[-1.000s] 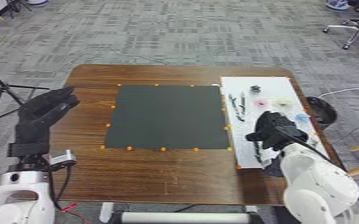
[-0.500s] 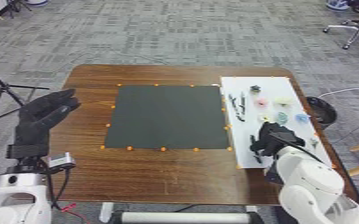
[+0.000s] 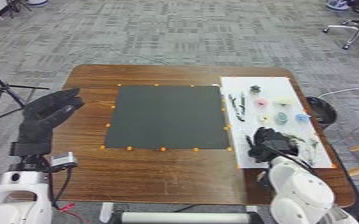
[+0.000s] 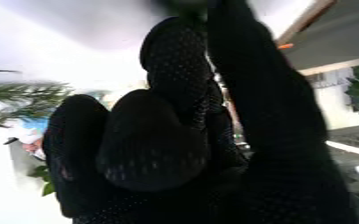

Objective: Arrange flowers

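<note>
Robot hand (image 3: 275, 146) at right is down low between side edges of white sheet (image 3: 269, 85).

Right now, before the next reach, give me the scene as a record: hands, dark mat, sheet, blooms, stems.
right hand: over the near part of the white sheet
left hand: off to the left of the mat, fingers relaxed
mat: dark rectangle, left of the sheet
pink bloom: on the sheet, left of the pale yellow bloom
blue bloom: nearer, by the sheet's right edge
dark stems: along the sheet's left side
green sprig: beside the right hand
</note>
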Tool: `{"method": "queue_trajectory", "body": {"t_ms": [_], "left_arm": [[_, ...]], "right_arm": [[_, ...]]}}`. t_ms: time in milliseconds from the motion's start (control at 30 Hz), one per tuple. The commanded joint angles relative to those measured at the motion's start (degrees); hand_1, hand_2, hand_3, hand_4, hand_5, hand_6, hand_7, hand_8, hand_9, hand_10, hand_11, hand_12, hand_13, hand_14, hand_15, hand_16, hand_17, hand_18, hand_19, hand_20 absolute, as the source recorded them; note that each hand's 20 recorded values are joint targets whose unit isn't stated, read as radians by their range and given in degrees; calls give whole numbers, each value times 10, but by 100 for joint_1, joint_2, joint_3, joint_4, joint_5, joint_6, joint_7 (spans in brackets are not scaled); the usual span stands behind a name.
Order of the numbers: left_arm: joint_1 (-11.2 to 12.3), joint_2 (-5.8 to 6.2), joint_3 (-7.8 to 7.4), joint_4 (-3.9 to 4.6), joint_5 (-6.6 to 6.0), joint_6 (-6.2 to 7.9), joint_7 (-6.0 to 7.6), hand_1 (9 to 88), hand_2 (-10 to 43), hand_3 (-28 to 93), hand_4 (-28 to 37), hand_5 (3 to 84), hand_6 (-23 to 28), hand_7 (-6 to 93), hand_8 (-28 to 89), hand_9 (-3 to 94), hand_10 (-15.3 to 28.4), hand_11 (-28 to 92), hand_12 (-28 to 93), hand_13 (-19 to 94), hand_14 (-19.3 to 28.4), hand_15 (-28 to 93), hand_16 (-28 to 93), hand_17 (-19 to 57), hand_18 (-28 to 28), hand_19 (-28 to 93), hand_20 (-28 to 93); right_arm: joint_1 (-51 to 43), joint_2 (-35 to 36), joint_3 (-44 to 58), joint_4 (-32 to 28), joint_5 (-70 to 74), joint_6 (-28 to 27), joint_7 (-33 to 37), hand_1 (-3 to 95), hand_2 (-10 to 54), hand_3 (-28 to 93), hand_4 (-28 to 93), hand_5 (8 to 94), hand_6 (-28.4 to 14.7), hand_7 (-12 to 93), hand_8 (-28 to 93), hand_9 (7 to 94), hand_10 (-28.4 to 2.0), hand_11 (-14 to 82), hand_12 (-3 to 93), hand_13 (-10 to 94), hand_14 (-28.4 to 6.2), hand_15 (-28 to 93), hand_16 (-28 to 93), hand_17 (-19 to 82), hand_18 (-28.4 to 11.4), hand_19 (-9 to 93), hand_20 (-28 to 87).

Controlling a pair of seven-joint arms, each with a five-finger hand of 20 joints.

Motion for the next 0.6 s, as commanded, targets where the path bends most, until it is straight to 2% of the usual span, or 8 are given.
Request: {"method": "queue_trajectory", "body": {"t_ms": [33,267,433,600], "left_arm": [[23,-42,1,-25,35,-57,-61,378,-95,631,-165,508,24,185,-75,514,134,258,154,439,184,314,4,121,130,182,247],[64,-63,-33,-43,18,-47,-66,378,-95,630,-164,506,24,183,-74,514,135,258,154,438,183,313,4,121,130,180,247],[59,-53,-44,-41,24,-96,-92,377,-95,631,-163,506,24,183,-74,514,135,258,154,437,183,312,4,121,130,181,247],[55,-57,-49,-36,12,-89,-74,376,-95,632,-164,505,25,181,-74,512,135,258,154,437,183,311,4,120,130,180,247]], "right_arm": [[-120,-93,-170,256,286,13,-36,637,-95,412,-8,589,-35,410,304,876,-108,419,353,937,-4,628,313,712,-86,932,491],[-126,-157,143,210,1326,-91,167,651,-95,497,-30,687,-43,238,292,912,-111,328,306,937,-9,605,280,715,-76,932,432],[-105,-126,286,196,1866,22,181,668,-87,491,-40,707,-51,198,299,915,-113,298,292,937,-11,592,277,713,-75,930,411],[-159,-54,289,156,1656,458,-135,680,-83,488,-43,712,-56,191,303,913,-116,290,295,937,-10,590,280,711,-74,928,409]]}}
